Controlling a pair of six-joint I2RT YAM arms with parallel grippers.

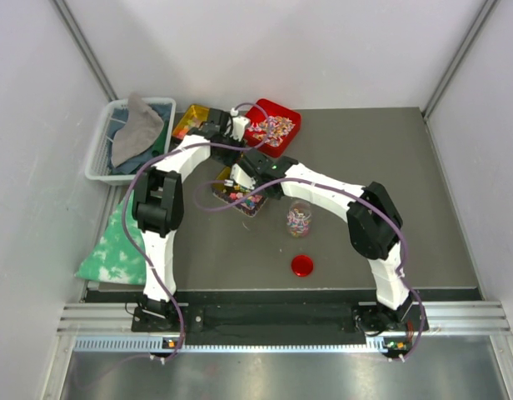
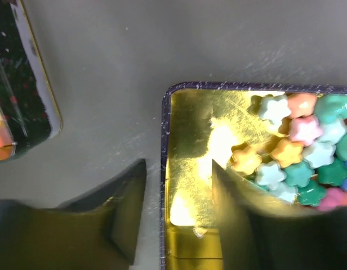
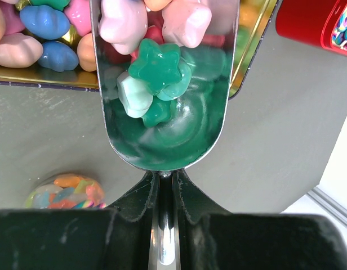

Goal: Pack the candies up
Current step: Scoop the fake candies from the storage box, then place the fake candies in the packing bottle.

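Right fingers [image 3: 144, 194]: pressed almost together on the thin stem of a metal scoop [image 3: 165, 129], which I hold out over the rim of a tin [image 3: 44, 85] of sweets. Scoop contents: a small load of the candies [image 3: 156, 67], green, mint and pink star shapes, lying toward the far end of the bowl. Left fingers [image 2: 109, 225]: parted, holding nothing. One is outside over the table [image 2: 134, 67] and the other is inside a gold-lined tin [image 2: 187, 169], so the tin's wall stands between them; I cannot tell whether either touches it. More pastel stars are heaped in that tin's far corner, and I cannot tell whether it is the same tin that lies under the scoop. Jar [image 1: 299, 218]: clear, upright, uncovered, on the table just beside my right forearm, with mixed sweets showing through its wall; how full it is I cannot tell. Red lid [image 1: 303, 266]: off, flat on the table near the jar, on the side toward my bases. Red tray [image 1: 273, 125]: at the far side, with small mixed pieces in it. Status, by my estimate: packing is begun but well short of done. This scoopful is not yet tipped into the jar, plenty of sweets sit in the tins and the tray, and the lid is not yet fitted.
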